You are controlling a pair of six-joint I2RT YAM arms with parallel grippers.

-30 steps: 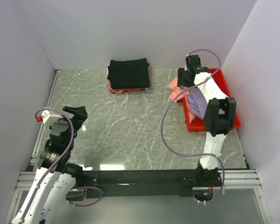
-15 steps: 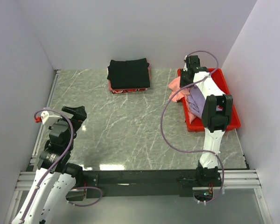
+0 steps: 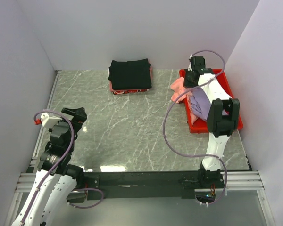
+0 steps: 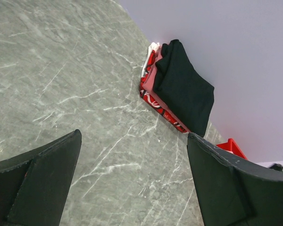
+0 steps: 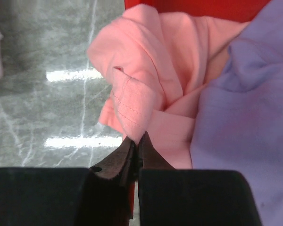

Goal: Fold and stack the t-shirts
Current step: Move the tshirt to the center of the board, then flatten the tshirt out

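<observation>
A salmon-pink t-shirt lies crumpled over the left rim of the red tray, and my right gripper is shut on a hemmed fold of it. In the top view the same pink t-shirt spills onto the table. A lavender-purple t-shirt lies bunched in the tray beside it, partly under my right arm. A black t-shirt sits in a neat rectangular fold at the back, on a red patterned cloth. My left gripper hangs open over bare table at the near left.
The marble table is walled by white panels at the back and both sides. The red tray stands against the right wall. A purple cable loops off the right arm above the table. Both arm bases sit on the black rail at the near edge.
My right gripper has closed on the fold of the pink t-shirt at the tray's far left corner and shifted slightly. The left arm has stayed still and open.
</observation>
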